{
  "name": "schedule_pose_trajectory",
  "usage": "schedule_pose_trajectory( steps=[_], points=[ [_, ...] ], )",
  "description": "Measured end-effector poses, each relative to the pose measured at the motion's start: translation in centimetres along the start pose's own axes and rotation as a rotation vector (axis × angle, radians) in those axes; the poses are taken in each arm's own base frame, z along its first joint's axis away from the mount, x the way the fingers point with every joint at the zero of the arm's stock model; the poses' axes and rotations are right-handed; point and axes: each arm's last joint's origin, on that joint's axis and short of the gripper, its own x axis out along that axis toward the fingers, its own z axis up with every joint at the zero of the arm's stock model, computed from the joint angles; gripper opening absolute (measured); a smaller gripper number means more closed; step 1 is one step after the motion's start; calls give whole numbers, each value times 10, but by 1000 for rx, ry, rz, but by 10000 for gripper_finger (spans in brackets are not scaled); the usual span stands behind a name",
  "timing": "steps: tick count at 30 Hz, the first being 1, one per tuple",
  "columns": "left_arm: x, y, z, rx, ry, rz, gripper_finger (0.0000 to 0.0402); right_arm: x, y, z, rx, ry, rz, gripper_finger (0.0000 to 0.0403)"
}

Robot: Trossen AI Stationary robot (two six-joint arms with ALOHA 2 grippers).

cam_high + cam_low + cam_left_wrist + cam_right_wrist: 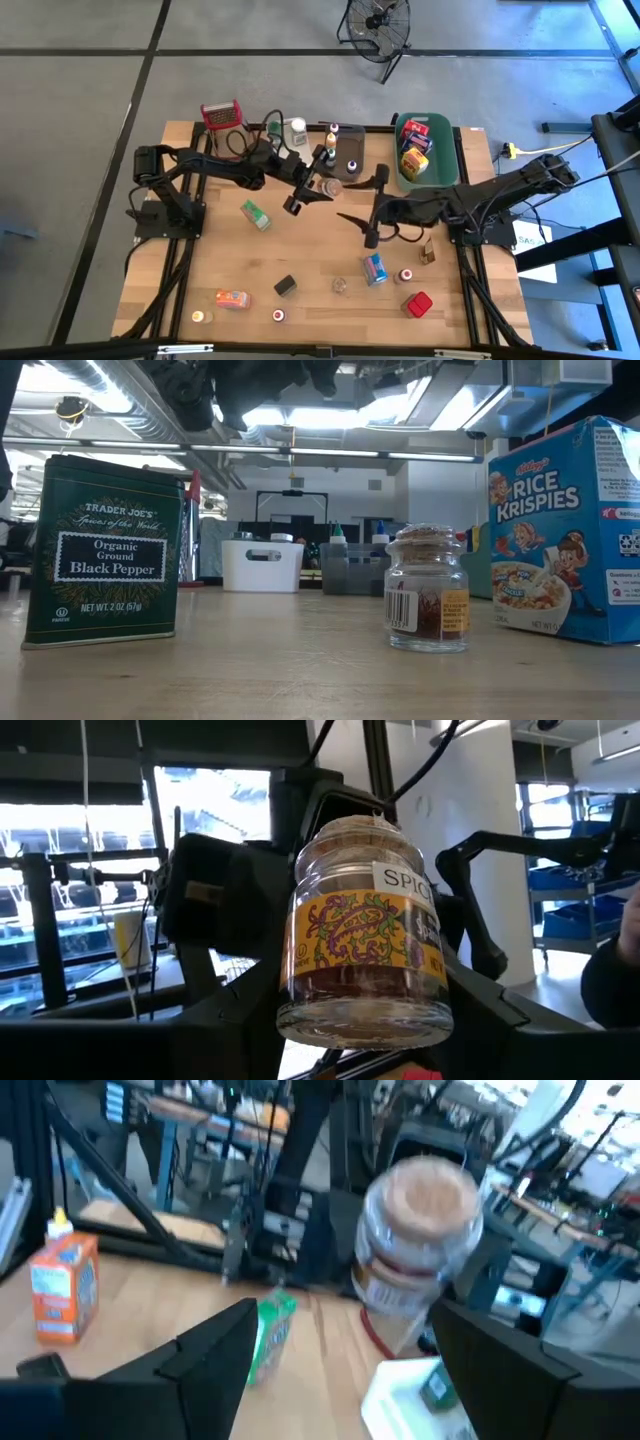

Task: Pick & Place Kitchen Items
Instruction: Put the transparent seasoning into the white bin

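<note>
A glass spice jar (365,930) with a yellow label and a brown cap hangs in mid-air over the table's far middle, with my left gripper (316,188) shut on it. The jar's cap (425,1195) points toward my right gripper (366,198). That gripper stands open just to the right of the jar, its far finger (215,1345) in line with the cap end and apart from it. Other kitchen items lie about the table: a green box (255,214), a black tin (285,286), an orange box (232,298), a Rice Krispies box (374,268) and a red box (418,304). My left gripper pinches the jar's bottom end (300,1015) between its two fingers (235,1030), one on each side of the glass wall. The fingers come from the table's left, slanting a little upward, and lie across the jar. The jar is lifted clear, its cap away from the gripper.
A green tub (447,160) with boxes in it stands at the far right, a grey tub (350,150) and a white jar (297,130) at the far middle, a red-topped grater (222,115) at the far left. Small jars dot the near edge.
</note>
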Motion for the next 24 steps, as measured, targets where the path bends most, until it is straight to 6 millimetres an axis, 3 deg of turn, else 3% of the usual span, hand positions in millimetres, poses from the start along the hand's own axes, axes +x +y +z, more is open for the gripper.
schedule_pose_trajectory(
  steps=[7, 17, 24],
  points=[
    [0, 0, 1, 11, -6, 0, 187, 4, -2, 8, -39, -89, -35, 305],
    [1, -1, 5, 40, -43, -1, 187, 35, -2, 0, -85, -149, -100, 305],
    [1, -1, 6, 44, -48, -9, 187, 35, 0, 6, -134, -223, -108, 305]
  ],
)
